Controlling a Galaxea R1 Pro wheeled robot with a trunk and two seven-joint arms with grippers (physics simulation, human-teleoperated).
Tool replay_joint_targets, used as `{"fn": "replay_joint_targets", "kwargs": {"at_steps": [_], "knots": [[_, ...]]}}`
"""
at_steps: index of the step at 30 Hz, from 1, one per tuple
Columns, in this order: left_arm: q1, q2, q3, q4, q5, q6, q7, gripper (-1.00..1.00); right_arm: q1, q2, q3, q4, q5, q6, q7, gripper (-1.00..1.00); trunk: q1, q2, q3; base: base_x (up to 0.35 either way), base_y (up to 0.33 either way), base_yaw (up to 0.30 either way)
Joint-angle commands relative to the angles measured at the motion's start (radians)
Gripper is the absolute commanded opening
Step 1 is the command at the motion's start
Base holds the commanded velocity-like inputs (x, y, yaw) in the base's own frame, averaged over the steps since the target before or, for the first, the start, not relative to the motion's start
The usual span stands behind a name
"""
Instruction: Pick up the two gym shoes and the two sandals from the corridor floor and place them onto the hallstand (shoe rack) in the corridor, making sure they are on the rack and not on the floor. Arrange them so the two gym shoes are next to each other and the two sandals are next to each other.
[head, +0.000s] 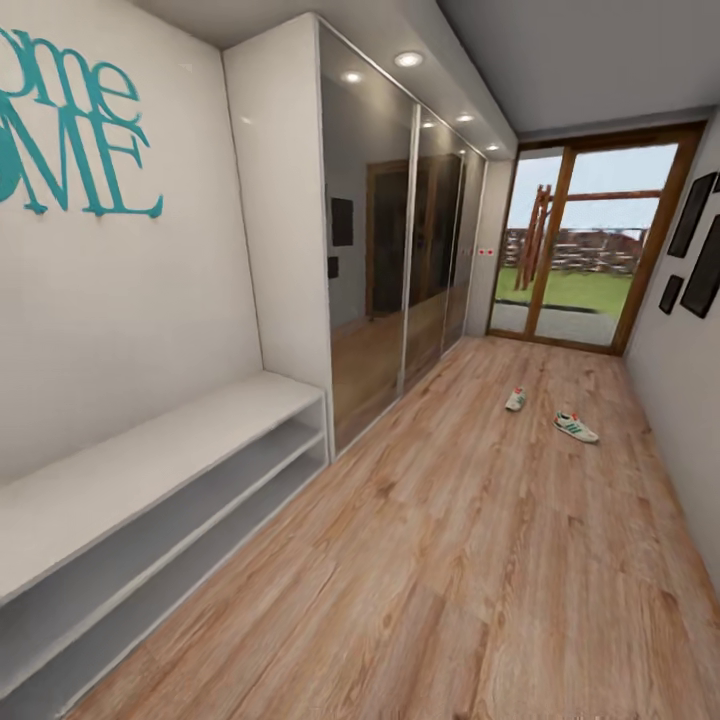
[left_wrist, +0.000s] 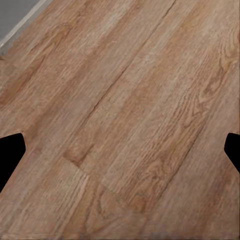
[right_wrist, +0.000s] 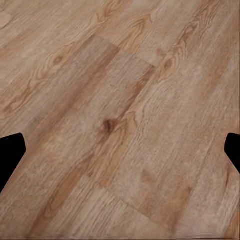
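Teal wall lettering (head: 70, 130), mirrored wardrobe doors (head: 400, 260), glass door (head: 590, 245), and dark picture frames (head: 695, 245) line the hall.

Teal cut-out lettering (head: 70, 130) on white wall (head: 130, 330) above hallstand: upper line cropped, "ome"; lower line "ME"

A home hallway: pale shoe bench (head: 150, 470), mirrored wardrobe doors (head: 400, 250), teal "home" wall lettering (head: 70, 130), plank floor (head: 450, 560).

Head view faces down the corridor floor (head: 470, 560); both wrist views look close down past each gripper's fingertips (left_wrist: 10, 155) onto the same planks.
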Motion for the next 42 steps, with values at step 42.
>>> {"fn": "replay_joint_targets", "kwargs": {"at_steps": [42], "knots": [[-0.001,-0.001,0.000,0.001,0.001,-0.002,0.001,1.00,0.000,0.001,-0.001,0.002,0.000,-0.003,-0.001,1.00,-0.001,-0.001,-0.026,-0.126,0.000,0.272]]}}
